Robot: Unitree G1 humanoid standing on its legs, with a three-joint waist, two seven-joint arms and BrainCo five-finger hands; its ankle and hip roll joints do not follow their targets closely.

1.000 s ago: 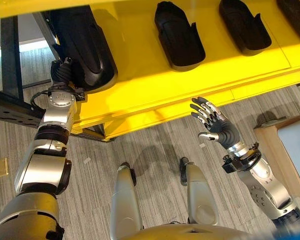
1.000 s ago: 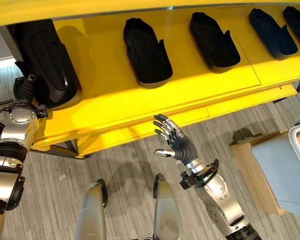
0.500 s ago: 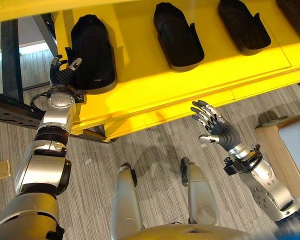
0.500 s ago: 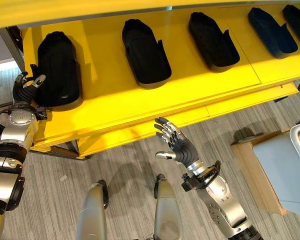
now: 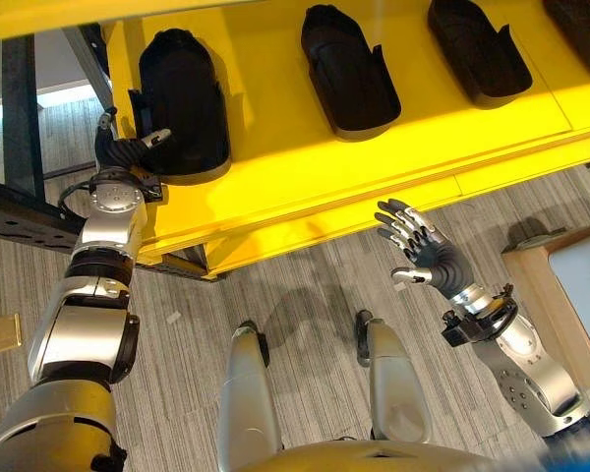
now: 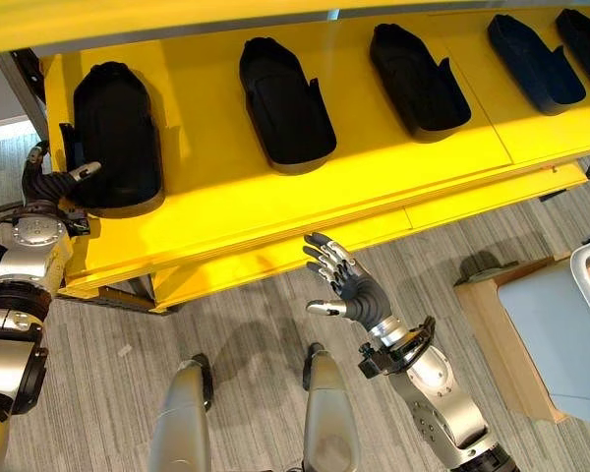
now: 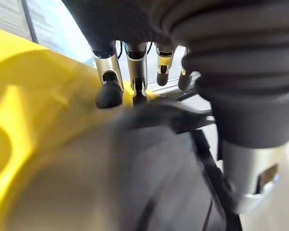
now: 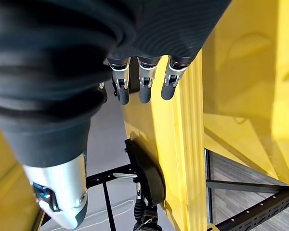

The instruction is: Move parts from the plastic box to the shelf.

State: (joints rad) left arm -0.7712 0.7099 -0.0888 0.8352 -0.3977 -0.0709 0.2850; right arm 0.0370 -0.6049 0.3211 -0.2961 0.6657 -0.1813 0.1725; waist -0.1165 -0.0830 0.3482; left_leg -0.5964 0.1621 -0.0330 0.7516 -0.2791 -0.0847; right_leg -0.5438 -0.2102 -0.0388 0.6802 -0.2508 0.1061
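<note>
- Yellow shelf (image 6: 305,211) spans the head views; the parts on it lie in a row from the robot's left to its right, each apart from the next.
- Black parts visible on the shelf in the right eye view: 5. Leftmost part (image 6: 113,138), then part 2 (image 6: 280,103), part 3 (image 6: 418,79), part 4 (image 6: 531,64), and part 5 (image 6: 585,34) cut by the view's edge.
- Judgement: at least 5 placements look done, and the leftmost part looks like the one now being set down. How many parts remain cannot be told.
- A grey container (image 6: 570,334) sits on a wooden stand at the robot's right; whether this is the plastic box cannot be told, and its contents are not visible.
- Left hand (image 5: 126,149) is at the left side of the leftmost part, at the shelf's front left corner. Fingers are extended and loose, thumb touching or just beside the part's side wall, nothing clasped. The part rests flat on the shelf.
- Right hand (image 5: 423,251) hangs below the shelf's front edge, over the floor, fingers spread and relaxed, empty.
- Next, as judged: draw the left hand off and fetch another part.
</note>
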